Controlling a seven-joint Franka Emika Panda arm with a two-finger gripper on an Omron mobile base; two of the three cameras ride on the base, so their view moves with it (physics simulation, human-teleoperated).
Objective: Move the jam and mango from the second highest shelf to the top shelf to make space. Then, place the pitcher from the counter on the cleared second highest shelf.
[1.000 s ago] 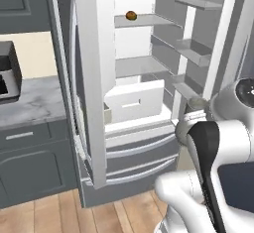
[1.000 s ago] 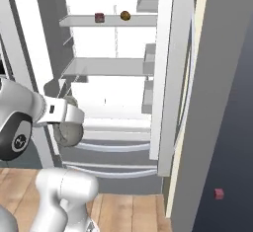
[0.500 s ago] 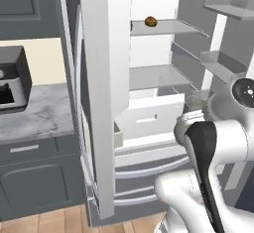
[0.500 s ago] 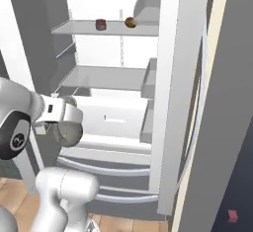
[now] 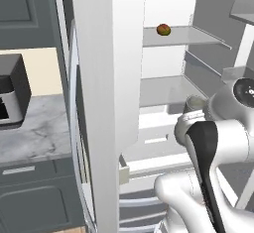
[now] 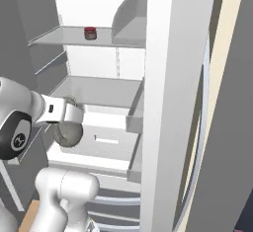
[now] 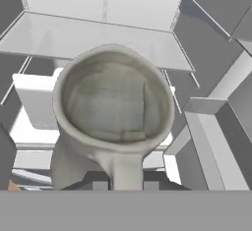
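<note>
We see gripper (image 7: 125, 186) clenched on pitcher (image 7: 114, 122) before open fridge; second highest shelf (image 7: 98, 41) at 12 o'clock, mango (image 5: 163, 29) and jam (image 6: 90, 32) on top shelf (image 5: 191, 36).

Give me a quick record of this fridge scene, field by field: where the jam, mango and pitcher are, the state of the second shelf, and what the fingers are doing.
jam: on the top shelf, upright
mango: on the top shelf
pitcher: held in front of the open fridge, mouth toward the hand camera
second highest shelf: bare where it shows
gripper: shut on the pitcher, at its handle
counter: left of the fridge, with a black-and-silver appliance on it
</note>
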